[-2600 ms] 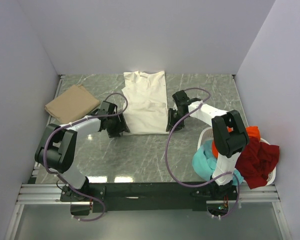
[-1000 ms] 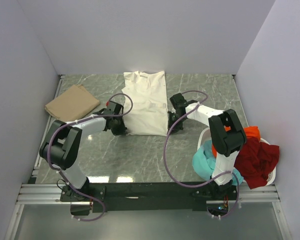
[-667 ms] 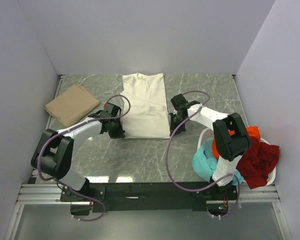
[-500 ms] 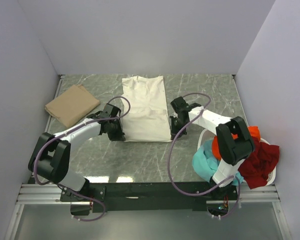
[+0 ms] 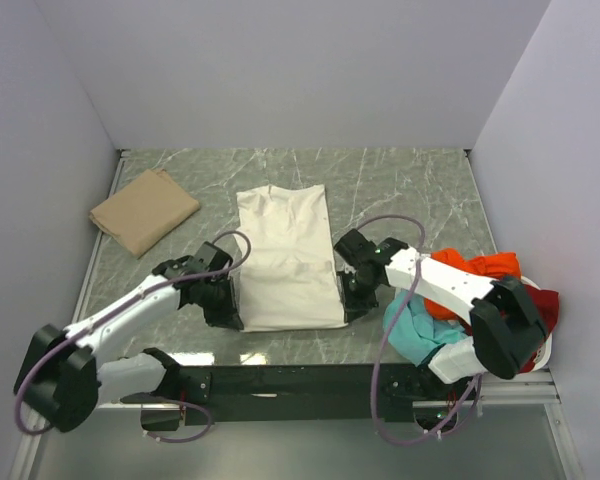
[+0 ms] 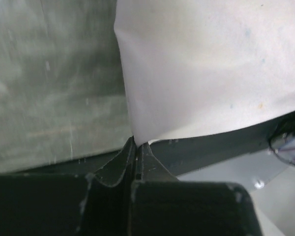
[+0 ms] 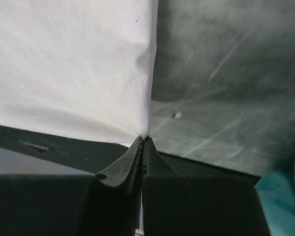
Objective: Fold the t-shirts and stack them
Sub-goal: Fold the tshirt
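Left claw (image 6: pixel 136 141), right claw (image 7: pixel 143 137) clamping cream-white cloth t-shirt (image 5: pixel 285 255) near corners | tan folded t-shirt (image 5: pixel 145 208) lying left of it | crumpled coloured t-shirts (image 5: pixel 416 331) waiting right

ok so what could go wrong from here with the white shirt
The left gripper and right gripper pinch only the corner tips of the cream-white shirt; either could slip out.
Its near hem lies close to the table's front edge, so pulling nearer may drag it off.
The right arm lies close to the teal shirt and might snag it.
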Controlling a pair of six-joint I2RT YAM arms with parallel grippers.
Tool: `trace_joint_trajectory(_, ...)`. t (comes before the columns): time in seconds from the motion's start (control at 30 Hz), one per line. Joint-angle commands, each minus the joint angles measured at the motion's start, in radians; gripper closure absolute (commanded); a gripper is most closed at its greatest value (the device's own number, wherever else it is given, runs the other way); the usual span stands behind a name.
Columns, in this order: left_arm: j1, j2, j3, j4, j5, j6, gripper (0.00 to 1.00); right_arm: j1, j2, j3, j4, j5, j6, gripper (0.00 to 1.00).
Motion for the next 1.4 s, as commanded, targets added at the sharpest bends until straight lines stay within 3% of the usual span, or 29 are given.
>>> trace_joint_trajectory(0.0, -0.016, -0.132, -0.058, -0.174, 0.027, -0.064, 1.00, 0.046, -0.101, -0.033, -0.120, 0.021, 0.089, 1.00)
trace_joint_trajectory(0.2, -0.042, -0.347, -0.118, -0.309, 0.096, -0.159, 0.99, 0.143, -0.178, -0.057, -0.172, -0.014, 0.166, 1.00)
trace_joint_trajectory(0.3, -0.044, -0.432, -0.108, -0.377, 0.115, -0.197, 0.76, 0.198, -0.212, -0.080, -0.184, -0.031, 0.224, 0.96)
trace_joint_trajectory(0.33, -0.044, -0.449, -0.100, -0.388, 0.118, -0.216, 0.58, 0.207, -0.219, -0.087, -0.184, -0.037, 0.235, 0.89)
trace_joint_trajectory(0.4, -0.044, -0.485, -0.071, -0.406, 0.118, -0.233, 0.47, 0.229, -0.249, -0.085, -0.190, -0.040, 0.265, 0.67)
trace_joint_trajectory(0.43, -0.044, -0.493, -0.059, -0.408, 0.115, -0.249, 0.40, 0.230, -0.267, -0.074, -0.193, -0.042, 0.272, 0.62)
trace_joint_trajectory(0.53, -0.044, -0.486, -0.007, -0.397, 0.109, -0.262, 0.34, 0.230, -0.285, -0.024, -0.218, -0.014, 0.282, 0.52)
trace_joint_trajectory(0.8, -0.043, -0.360, -0.026, -0.300, 0.119, -0.216, 0.33, 0.224, -0.236, 0.019, -0.184, -0.003, 0.259, 0.49)
trace_joint_trajectory(1.0, -0.044, -0.381, -0.131, -0.198, 0.190, -0.256, 0.33, 0.212, -0.217, -0.082, -0.083, -0.053, 0.239, 0.49)
trace_joint_trajectory(1.37, -0.104, -0.303, -0.238, -0.057, 0.089, -0.319, 0.37, 0.198, -0.167, -0.238, 0.098, -0.076, 0.223, 0.51)
